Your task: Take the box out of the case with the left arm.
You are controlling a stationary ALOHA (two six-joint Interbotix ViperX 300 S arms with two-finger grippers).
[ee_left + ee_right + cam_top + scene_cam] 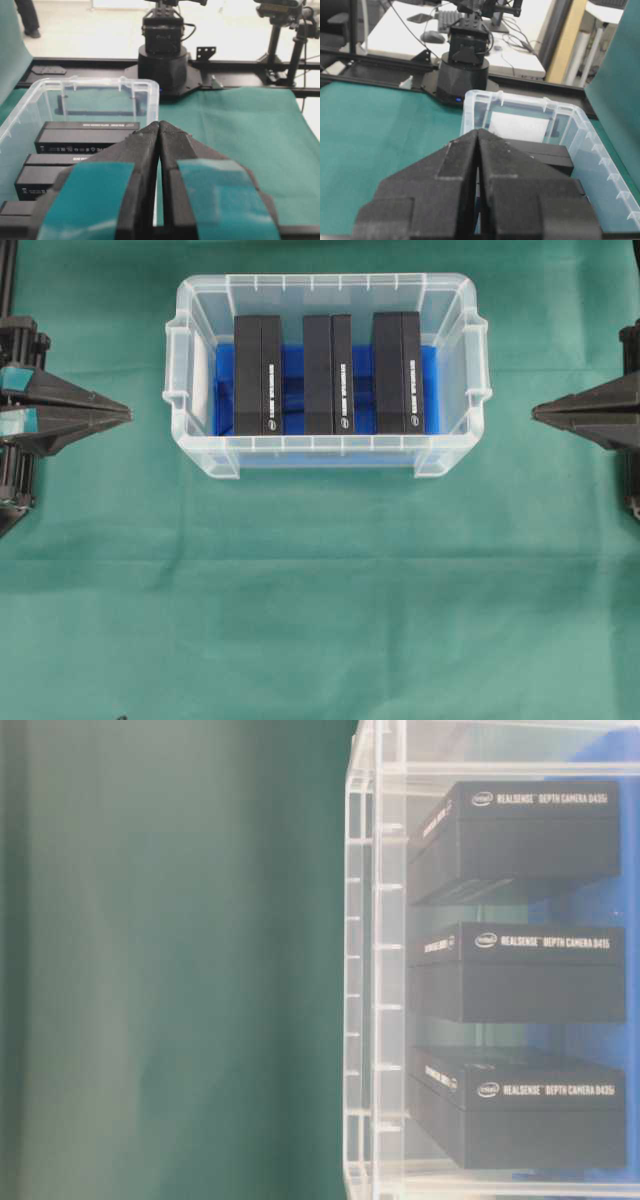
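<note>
Closest to the left wrist camera, the left hand (pixel 159 125) has its two black fingers pressed flat together, tips meeting in a thin seam, with teal pads (pixel 87 200) showing on their near faces; it grips nothing and stands over the green cloth of the tabletop (pixel 240 140), just short of the case's nearest corner. From the other wrist camera the right hand (pixel 478 132) looks the same: fingers closed tip to tip, nothing between them, aimed at the end of the case (pixel 530 120). From overhead, the left hand (pixel 128 413) comes to a point at the left edge of the picture and the right hand (pixel 536 412) at the right edge, each well apart from the case (pixel 325 285), which sits between them in the upper middle of the tabletop (pixel 320 590). The case is a clear plastic tub with rim handles and a blue liner (pixel 292 365) at its bottom. Inside it three black boxes stand in a row with gaps between them: the left box (pixel 258 375), the middle box (pixel 328 375) and the right box (pixel 398 372). The table-level view shows white lettering on each. Farther off, beyond the tabletop, each wrist view shows the opposite arm's black base (pixel 162 60) on a dark rail.
</note>
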